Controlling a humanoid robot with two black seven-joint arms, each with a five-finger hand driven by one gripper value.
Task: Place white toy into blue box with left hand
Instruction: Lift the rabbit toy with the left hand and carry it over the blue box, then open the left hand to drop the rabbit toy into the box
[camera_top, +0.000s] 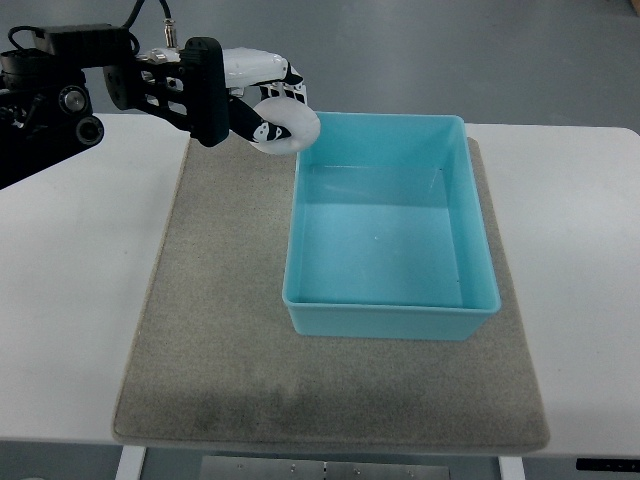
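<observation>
White toy (287, 128) clamped in left hand (250, 100), at blue box's (480, 250) far-left rim corner.

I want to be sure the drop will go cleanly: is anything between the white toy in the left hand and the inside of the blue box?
Nothing visible is. The left hand holds the white toy at the far left corner of the blue box, whose inside is bare and open on top.
</observation>
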